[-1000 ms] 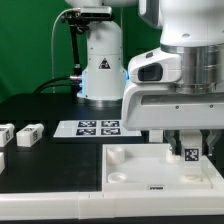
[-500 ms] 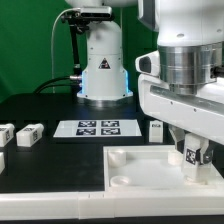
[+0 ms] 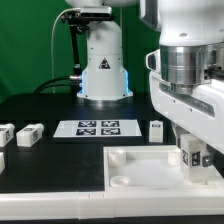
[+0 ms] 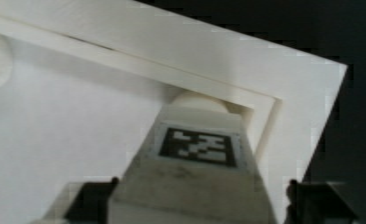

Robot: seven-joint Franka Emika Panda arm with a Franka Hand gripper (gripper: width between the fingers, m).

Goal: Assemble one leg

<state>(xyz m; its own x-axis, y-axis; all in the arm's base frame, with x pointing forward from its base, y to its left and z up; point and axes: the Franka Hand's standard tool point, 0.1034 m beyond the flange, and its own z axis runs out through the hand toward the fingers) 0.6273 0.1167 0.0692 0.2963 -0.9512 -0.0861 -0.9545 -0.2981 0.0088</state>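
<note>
My gripper (image 3: pixel 193 156) is opening around a leg (image 3: pixel 190 155), a small white post with a tag on its face. The leg stands upright in the near right corner of the large white panel (image 3: pixel 135 165) on the exterior view's right. In the wrist view the leg (image 4: pixel 201 150) fills the gap between my dark fingers (image 4: pixel 95 200), and its far end sits at the panel's raised corner rim (image 4: pixel 251 70). The panel has a round socket (image 3: pixel 120 181) near its front left.
Two more legs (image 3: pixel 28 134) lie at the exterior view's left edge, and another leg (image 3: pixel 157 129) stands just behind the panel. The marker board (image 3: pixel 98 127) lies in front of the arm's base (image 3: pixel 104 70).
My gripper has turned in place over the panel's near right corner. This uncovered the leg standing behind the panel.
</note>
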